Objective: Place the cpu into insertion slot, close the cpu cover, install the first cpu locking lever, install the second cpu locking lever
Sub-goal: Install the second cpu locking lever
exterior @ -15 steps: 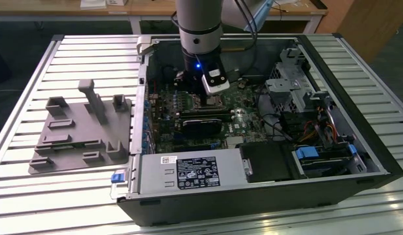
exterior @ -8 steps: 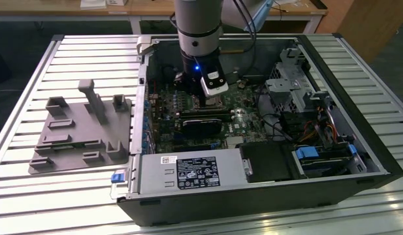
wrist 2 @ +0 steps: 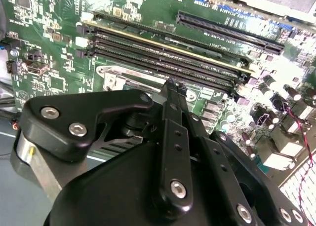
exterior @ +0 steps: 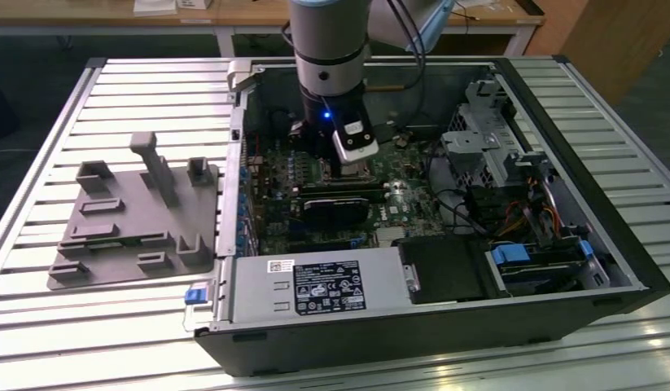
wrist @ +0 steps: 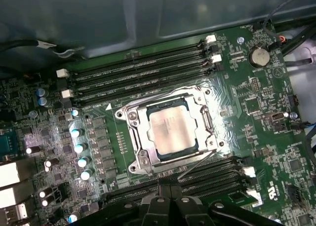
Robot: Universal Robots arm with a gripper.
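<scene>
In the first wrist view the cpu (wrist: 169,129) sits in the insertion slot (wrist: 197,148), its dull metal top showing through the window of the cpu cover (wrist: 140,137), which lies flat over it. A thin locking lever (wrist: 202,159) runs slanted off the cover's edge toward the nearby memory slots (wrist: 143,73); whether it is latched is hard to make out. The gripper (wrist: 170,189) hangs just beside the socket, its fingers pressed together with nothing between them. In the exterior view the arm (exterior: 329,49) reaches down into the open computer case (exterior: 595,269) on the slatted table (exterior: 52,106), hiding the socket. A grey fixture (exterior: 133,220) lies beside the case, toward the exterior view's left.
</scene>
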